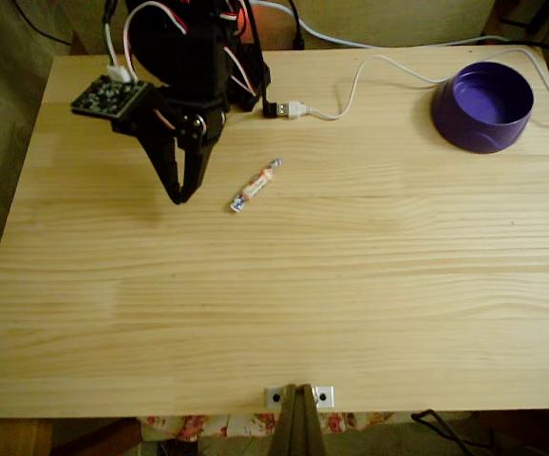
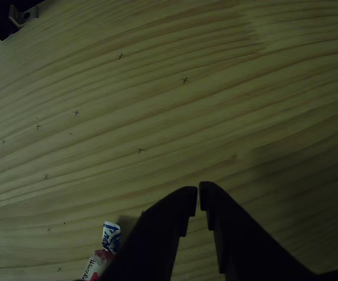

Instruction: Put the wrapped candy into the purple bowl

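The claw (image 1: 179,197), nearly closed and empty, hung just left of the candy (image 1: 256,185), which lay diagonally near the table's (image 1: 350,285) middle.

Wrapped candy (image 1: 255,186) lying diagonal mid-table; purple bowl (image 1: 483,106) upright, empty, far right corner, well apart.

A black robot arm reaches down from the fixed view's top left. Its gripper (image 1: 181,198) points downward, fingers nearly together.
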